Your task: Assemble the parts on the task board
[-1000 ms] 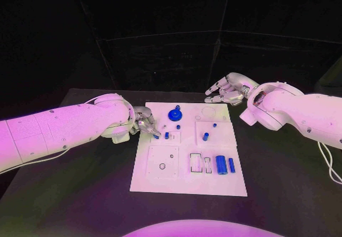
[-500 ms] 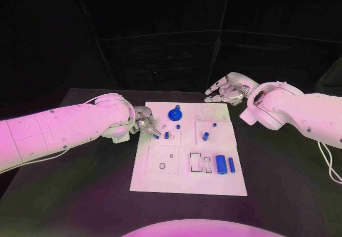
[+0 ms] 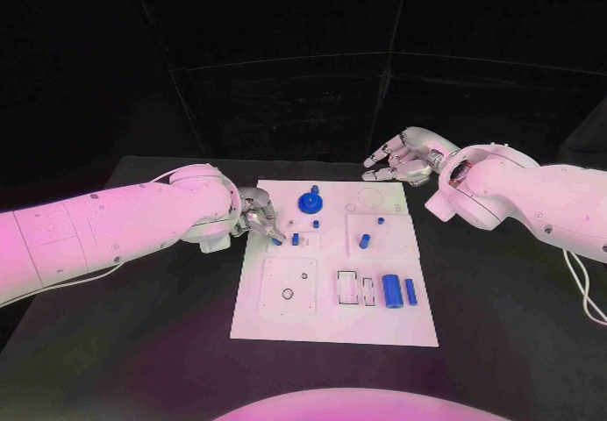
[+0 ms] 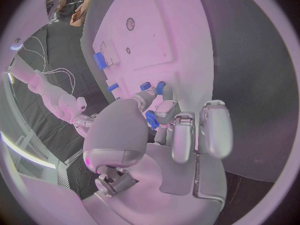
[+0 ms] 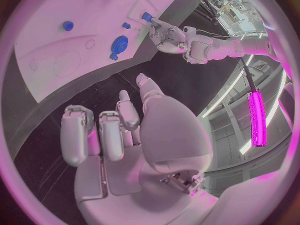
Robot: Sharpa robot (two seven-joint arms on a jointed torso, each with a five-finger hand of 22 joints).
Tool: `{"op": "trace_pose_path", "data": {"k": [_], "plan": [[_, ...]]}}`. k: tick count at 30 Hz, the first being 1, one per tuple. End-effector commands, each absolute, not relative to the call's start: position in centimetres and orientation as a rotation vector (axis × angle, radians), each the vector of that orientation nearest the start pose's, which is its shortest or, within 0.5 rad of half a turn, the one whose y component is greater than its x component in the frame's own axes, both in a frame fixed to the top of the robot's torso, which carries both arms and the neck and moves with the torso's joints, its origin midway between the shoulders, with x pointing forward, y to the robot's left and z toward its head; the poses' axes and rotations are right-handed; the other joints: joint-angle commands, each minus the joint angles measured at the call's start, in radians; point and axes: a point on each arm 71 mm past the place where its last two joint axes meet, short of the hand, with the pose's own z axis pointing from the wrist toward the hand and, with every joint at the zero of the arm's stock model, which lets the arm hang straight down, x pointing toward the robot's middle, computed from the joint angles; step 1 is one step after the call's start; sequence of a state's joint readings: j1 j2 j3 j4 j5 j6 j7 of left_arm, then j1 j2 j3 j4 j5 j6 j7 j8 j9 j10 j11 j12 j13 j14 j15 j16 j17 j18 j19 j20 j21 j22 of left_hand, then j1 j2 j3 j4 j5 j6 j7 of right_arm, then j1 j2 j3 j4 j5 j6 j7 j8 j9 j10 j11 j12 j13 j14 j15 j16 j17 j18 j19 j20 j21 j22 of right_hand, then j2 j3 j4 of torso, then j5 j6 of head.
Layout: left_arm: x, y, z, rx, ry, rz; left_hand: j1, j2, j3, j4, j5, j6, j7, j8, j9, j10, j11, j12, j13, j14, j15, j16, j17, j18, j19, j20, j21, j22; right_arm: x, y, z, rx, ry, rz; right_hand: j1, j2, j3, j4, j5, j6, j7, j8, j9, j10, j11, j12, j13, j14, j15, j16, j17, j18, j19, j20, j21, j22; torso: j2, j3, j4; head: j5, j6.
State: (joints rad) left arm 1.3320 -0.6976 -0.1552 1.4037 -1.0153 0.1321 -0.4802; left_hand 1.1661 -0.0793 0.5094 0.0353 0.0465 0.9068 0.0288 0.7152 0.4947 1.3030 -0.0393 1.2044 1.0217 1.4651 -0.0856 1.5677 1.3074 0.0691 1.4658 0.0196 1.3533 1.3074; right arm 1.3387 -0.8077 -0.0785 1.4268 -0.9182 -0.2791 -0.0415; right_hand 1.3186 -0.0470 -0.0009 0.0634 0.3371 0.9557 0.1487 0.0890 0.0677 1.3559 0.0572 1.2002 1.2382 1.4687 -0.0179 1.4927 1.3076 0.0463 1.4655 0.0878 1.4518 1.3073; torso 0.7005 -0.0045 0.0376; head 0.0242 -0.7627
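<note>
Task board (image 3: 332, 298) lies mid-surface, part-assembled by our reading: left robot hand (image 3: 260, 219) pinches a small blue part (image 4: 152, 120) at its left edge, loose blue cylinders (image 3: 394, 291) await seating, right robot hand (image 3: 398, 158) hovers spread, empty.

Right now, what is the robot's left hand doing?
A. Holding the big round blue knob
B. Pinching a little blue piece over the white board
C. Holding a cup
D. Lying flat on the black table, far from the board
B: the left hand pinches a small blue part between its fingertips at the left edge of the task board, as the left wrist view shows.
</note>
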Motion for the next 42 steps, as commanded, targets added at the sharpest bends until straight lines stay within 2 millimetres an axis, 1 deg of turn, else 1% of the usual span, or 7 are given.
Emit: {"op": "trace_pose_path", "data": {"k": [1,10,27,31,34,37,42], "plan": [[50.45,17.75,-20.95,-0.107,2.327,-0.415,-0.018,0.001,0.017,-0.008,0.002,0.01,-0.001,0.005,0.0,0.008,-0.001,0.007,0.002,0.106,-0.01,0.003,0.263,-0.009,0.016,-0.005,0.004,0.015,52.24,-21.34,-13.95,0.276,1.713,0.878,-0.007,0.005,-0.003,0.002,0.006,-0.001,-0.001,0.005,0.0,0.002,0.001,0.001,0.001,0.073,-0.001,-0.006,0.134,0.007,-0.004,-0.002,-0.003,0.0,0.0,0.0,-0.0003,-0.001,0.0],[50.75,17.65,-20.99,-0.113,2.326,-0.403,-0.069,0.01,0.002,0.026,0.002,0.016,-0.003,0.011,0.002,0.011,-0.003,0.011,0.007,0.106,-0.013,0.003,0.263,-0.01,0.019,-0.008,0.008,0.021,52.21,-21.31,-13.95,0.275,1.716,0.879,-0.007,0.005,-0.003,0.002,0.006,-0.001,-0.001,0.005,0.0,0.002,0.001,0.001,0.001,0.073,-0.001,-0.006,0.134,0.007,-0.004,-0.002,-0.003,0.0,0.0,0.0007,-0.0029,-0.003,0.0],[50.99,17.55,-21.16,-0.106,2.344,-0.383,-0.101,0.005,-0.015,0.042,0.002,0.022,-0.006,0.016,0.004,0.017,-0.005,0.018,0.017,0.106,-0.015,0.003,0.263,-0.012,0.022,-0.01,0.013,0.029,52.18,-21.3,-13.94,0.275,1.715,0.879,-0.009,0.004,-0.006,0.004,0.006,-0.002,-0.001,0.006,0.0,0.001,0.001,-0.001,-0.001,0.072,-0.001,-0.007,0.132,0.008,-0.005,-0.002,-0.005,-0.003,-0.001,-0.0004,0.0006,-0.009,0.0],[51.06,17.69,-21.16,-0.114,2.341,-0.377,-0.127,-0.01,-0.037,0.054,0.002,0.027,-0.005,0.02,0.005,0.019,-0.004,0.019,0.018,0.106,-0.015,0.003,0.263,-0.012,0.023,-0.011,0.014,0.031,52.18,-21.31,-13.93,0.275,1.713,0.879,-0.009,0.004,-0.006,0.004,0.006,-0.002,-0.001,0.006,0.0,0.001,0.001,-0.001,-0.001,0.072,-0.001,-0.007,0.132,0.008,-0.005,-0.002,-0.005,-0.003,-0.001,-0.0008,0.0005,-0.008,-0.001],[51.11,17.81,-21.13,-0.122,2.334,-0.375,-0.172,-0.036,-0.087,0.079,0.001,0.033,-0.002,0.024,0.007,0.019,-0.002,0.019,0.017,0.106,-0.013,0.003,0.263,-0.012,0.023,-0.01,0.014,0.031,52.19,-21.33,-13.92,0.276,1.712,0.879,-0.01,0.004,-0.007,0.005,0.005,-0.002,-0.001,0.006,0.0,0.0,0.001,-0.003,-0.003,0.072,-0.001,-0.008,0.131,0.008,-0.006,-0.002,-0.006,-0.004,-0.001,-0.0011,0.0003,-0.009,-0.001],[51.16,17.93,-21.06,-0.134,2.322,-0.376,-0.202,-0.049,-0.134,0.098,0.001,0.033,-0.002,0.025,0.007,0.017,-0.002,0.017,0.014,0.106,-0.013,0.003,0.263,-0.012,0.023,-0.01,0.013,0.031,52.19,-21.36,-13.91,0.277,1.71,0.878,-0.012,0.003,-0.009,0.005,0.004,-0.003,-0.001,0.005,0.0,-0.001,0.001,-0.003,-0.004,0.072,-0.001,-0.008,0.131,0.008,-0.006,-0.002,-0.006,-0.005,0.0,-0.0011,0.0005,-0.009,-0.001],[51.3,18.11,-20.83,-0.165,2.279,-0.393,-0.23,-0.057,-0.214,0.131,0.002,0.024,-0.003,0.021,0.006,0.005,-0.003,0.004,-0.003,0.106,-0.015,0.003,0.263,-0.01,0.02,-0.011,0.006,0.025,52.21,-21.38,-13.91,0.277,1.709,0.878,-0.013,0.002,-0.01,0.006,0.001,-0.004,0.0,0.005,0.0,-0.001,0.002,-0.004,-0.004,0.072,-0.001,-0.008,0.13,0.008,-0.006,-0.002,-0.006,-0.006,0.0,-0.0013,0.0006,-0.01,-0.002]]}}
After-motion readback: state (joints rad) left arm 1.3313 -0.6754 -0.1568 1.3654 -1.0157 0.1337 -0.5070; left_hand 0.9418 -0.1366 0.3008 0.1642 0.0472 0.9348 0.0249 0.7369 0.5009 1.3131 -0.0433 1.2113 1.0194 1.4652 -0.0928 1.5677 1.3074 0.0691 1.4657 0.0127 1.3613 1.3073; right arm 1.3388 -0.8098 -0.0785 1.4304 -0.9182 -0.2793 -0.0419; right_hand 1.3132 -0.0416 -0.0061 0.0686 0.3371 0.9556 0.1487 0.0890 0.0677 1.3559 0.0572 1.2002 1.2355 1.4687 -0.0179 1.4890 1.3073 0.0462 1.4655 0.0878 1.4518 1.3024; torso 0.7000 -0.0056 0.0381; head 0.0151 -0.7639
